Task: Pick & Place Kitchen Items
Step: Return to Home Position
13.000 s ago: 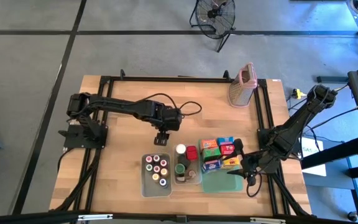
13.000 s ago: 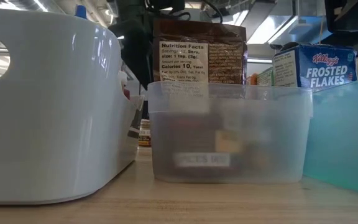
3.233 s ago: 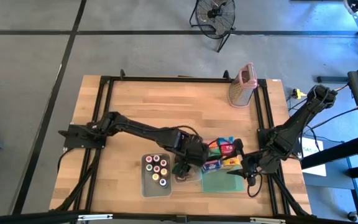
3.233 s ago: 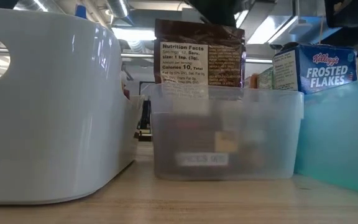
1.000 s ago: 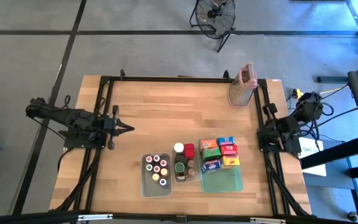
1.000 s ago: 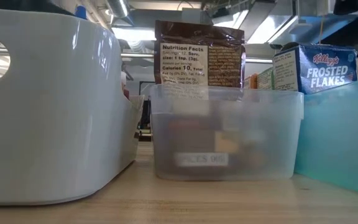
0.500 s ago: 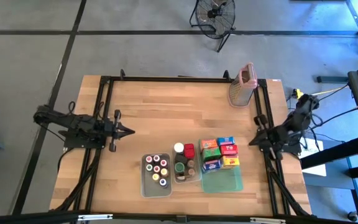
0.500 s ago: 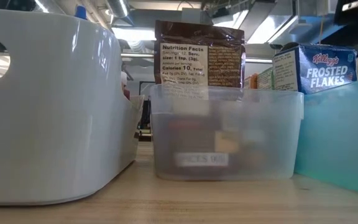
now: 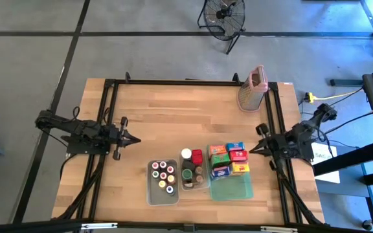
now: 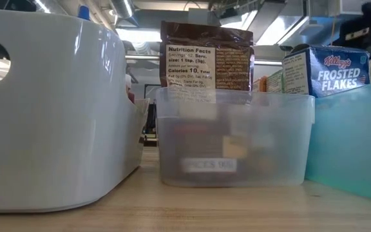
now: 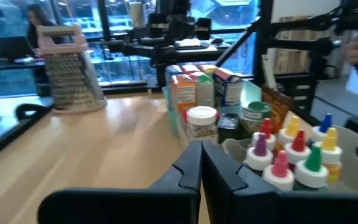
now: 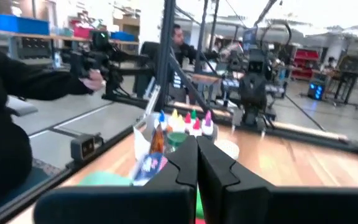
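Note:
The kitchen items stand in three holders near the table's front middle. Small bottles (image 9: 163, 176) with coloured caps fill a white tub (image 9: 150, 188). Jars (image 9: 188, 155) and a brown pouch (image 10: 206, 61) sit in a clear tub (image 9: 195, 189). Colourful cartons (image 9: 228, 160) stand at the far end of a green tray (image 9: 232, 188). My left gripper (image 9: 135, 138) is shut, level, left of the tubs, pointing at them (image 11: 201, 163). My right gripper (image 9: 251, 150) is shut, level, just right of the cartons (image 12: 196, 155). Neither holds anything.
A metal grater (image 9: 252, 88) with a pink top stands at the far right of the table. Black frame rails (image 9: 112, 116) run along both sides. Bare wood lies across the table's middle and far part. People show in the room beyond (image 12: 179, 37).
My right gripper has drawn back from the cartons to the table's right edge, rising and closing. My left arm has risen a little and drawn back from the table's middle to the left edge, its gripper now shut. The clear tub, with its jars, and the green tray have moved slightly.

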You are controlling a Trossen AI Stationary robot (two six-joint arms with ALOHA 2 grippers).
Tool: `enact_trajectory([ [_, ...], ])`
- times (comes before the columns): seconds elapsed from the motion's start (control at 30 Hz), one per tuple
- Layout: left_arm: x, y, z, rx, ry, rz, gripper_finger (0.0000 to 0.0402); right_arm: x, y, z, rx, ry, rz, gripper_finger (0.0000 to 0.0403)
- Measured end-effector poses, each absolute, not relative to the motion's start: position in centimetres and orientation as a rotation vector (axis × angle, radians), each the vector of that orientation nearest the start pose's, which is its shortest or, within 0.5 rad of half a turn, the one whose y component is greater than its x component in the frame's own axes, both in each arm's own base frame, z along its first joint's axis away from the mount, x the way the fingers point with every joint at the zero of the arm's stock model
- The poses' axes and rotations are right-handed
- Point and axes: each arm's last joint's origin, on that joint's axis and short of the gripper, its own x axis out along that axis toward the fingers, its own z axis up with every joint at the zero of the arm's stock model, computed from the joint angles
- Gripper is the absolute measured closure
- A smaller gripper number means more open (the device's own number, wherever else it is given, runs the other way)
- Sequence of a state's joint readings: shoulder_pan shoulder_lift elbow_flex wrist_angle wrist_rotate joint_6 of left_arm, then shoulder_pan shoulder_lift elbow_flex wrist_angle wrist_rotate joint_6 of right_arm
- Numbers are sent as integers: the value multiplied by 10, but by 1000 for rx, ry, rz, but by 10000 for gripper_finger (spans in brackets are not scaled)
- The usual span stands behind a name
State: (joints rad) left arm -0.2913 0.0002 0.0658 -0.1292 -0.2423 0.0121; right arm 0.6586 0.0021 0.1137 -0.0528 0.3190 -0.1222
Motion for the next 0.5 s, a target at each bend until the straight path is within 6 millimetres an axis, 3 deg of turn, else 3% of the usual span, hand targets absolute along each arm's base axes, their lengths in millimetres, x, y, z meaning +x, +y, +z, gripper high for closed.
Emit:
enact_trajectory([
  [0.3,90,-21,173,11,65,-84,398,87,42,172,-75,-82,291,401],
  [0.5,90,-21,173,-13,67,-84,398,89,39,177,-119,-140,356,401],
])
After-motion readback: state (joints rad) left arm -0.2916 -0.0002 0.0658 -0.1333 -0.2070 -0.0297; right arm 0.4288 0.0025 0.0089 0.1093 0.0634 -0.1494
